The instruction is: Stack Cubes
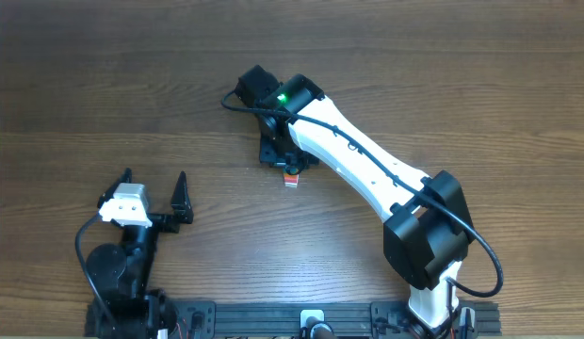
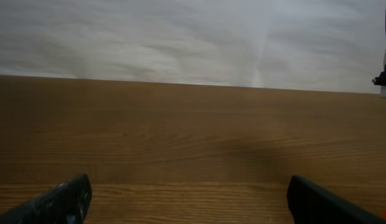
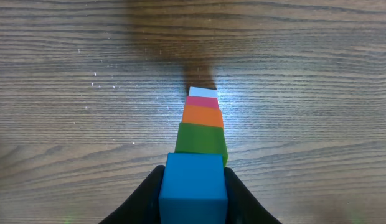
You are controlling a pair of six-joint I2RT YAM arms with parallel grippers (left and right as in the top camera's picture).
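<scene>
The dark brown wood-grain tabletop [image 1: 66, 75] carries everything here. Toward its left side, close to the near edge where the arm bases stand, the left gripper [image 1: 153, 181] hangs low over bare wood, its two black fingers [image 2: 65, 199] spread wide apart with nothing between them.

Around the middle of the tabletop stands a tower of coloured cubes [image 1: 291, 179]. In the right wrist view it runs from a white cube [image 3: 203, 93] at the bottom, through a pink cube [image 3: 201, 101], an orange cube [image 3: 202, 115] and a green cube [image 3: 201, 138], to a blue cube [image 3: 193, 186] on top. The lower four sit squarely one upon another. The blue one is lined up directly over the green, though I cannot tell whether it touches it.

The right gripper [image 3: 193, 179] is straight above the tower, its white arm reaching in from the near right corner, and its black fingers [image 3: 149, 193] pinch the blue cube on two opposite sides.
</scene>
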